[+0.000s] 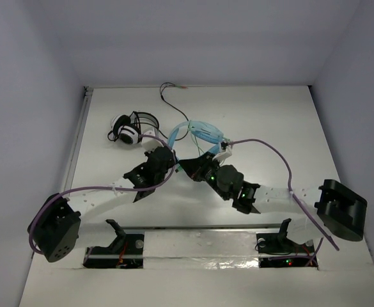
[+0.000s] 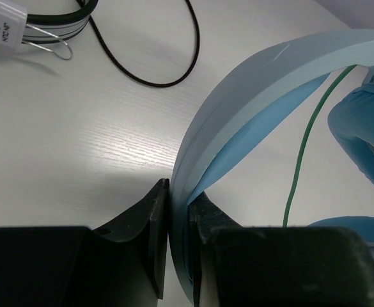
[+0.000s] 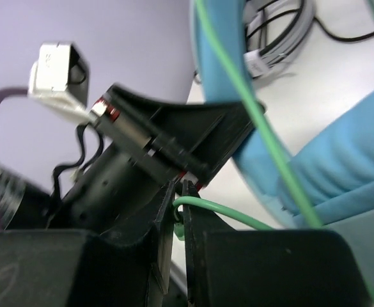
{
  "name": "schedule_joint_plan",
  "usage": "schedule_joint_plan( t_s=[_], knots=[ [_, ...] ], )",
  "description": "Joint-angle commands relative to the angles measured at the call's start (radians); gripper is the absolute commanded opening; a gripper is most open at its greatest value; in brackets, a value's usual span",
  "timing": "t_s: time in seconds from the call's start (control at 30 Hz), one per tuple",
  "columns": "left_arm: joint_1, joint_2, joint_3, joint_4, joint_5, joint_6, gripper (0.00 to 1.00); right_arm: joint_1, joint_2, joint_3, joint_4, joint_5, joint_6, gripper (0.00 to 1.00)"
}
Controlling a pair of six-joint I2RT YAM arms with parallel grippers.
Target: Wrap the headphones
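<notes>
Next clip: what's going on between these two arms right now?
Both arms meet over the light blue headphones. The left gripper is shut on the headband. The right gripper, close beside it, pinches the thin green cable. How much cable is already wound cannot be told. A smaller black-and-white headset lies apart at the back left, with neither gripper on it.
</notes>
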State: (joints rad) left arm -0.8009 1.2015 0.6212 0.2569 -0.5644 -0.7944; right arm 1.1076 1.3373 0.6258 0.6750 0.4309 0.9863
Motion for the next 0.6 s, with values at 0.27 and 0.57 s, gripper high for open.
schedule_joint_plan(
  t_s=[0.27, 0.57],
  knots=[
    [-0.001, -0.022, 0.024, 0.027, -0.017, -0.048, 0.00, 0.015, 0.105, 0.070, 0.129, 0.368, 0.094, 0.16],
    [-0.001, 0.035, 0.095, -0.027, -0.019, -0.028, 0.00, 0.015, 0.221, 0.192, -0.017, 0.515, 0.048, 0.17]
  ],
)
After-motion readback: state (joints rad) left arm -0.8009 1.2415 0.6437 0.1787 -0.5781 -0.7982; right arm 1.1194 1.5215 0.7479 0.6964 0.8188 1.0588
